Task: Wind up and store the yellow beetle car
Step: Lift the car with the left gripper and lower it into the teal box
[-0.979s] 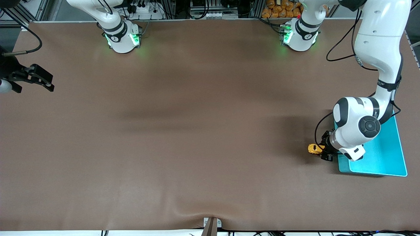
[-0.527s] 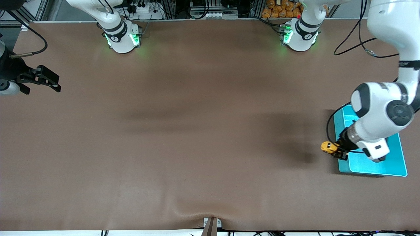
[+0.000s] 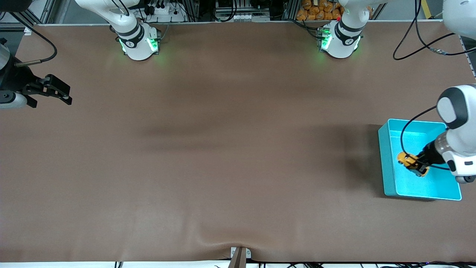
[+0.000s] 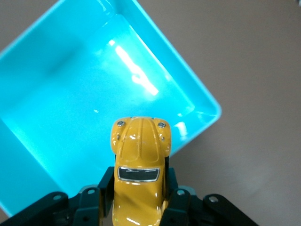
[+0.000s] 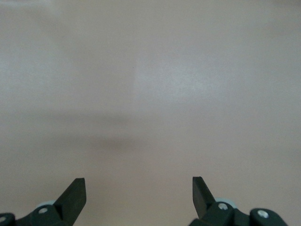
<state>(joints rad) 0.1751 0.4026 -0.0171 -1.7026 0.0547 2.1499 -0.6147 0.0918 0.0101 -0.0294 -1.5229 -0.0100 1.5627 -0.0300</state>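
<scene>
While the right gripper (image 3: 61, 95) waits spread open over the table's right-arm end, the left gripper (image 3: 415, 164) clamps the yellow beetle car (image 3: 406, 159) above the turquoise bin (image 3: 386, 156), its long axis running ten-to-four o'clock in the front view, nose toward four.

Your yellow beetle car (image 4: 140, 179) was glossy yellow-orange with dark windows. Your bin (image 3: 386, 163) was plain turquoise, shiny inside. Your desk (image 3: 223, 149) was flat brown, no pattern. Your left tool (image 4: 136, 207) and right tool (image 5: 138, 195) were black, arms white with green-lit bases.
</scene>
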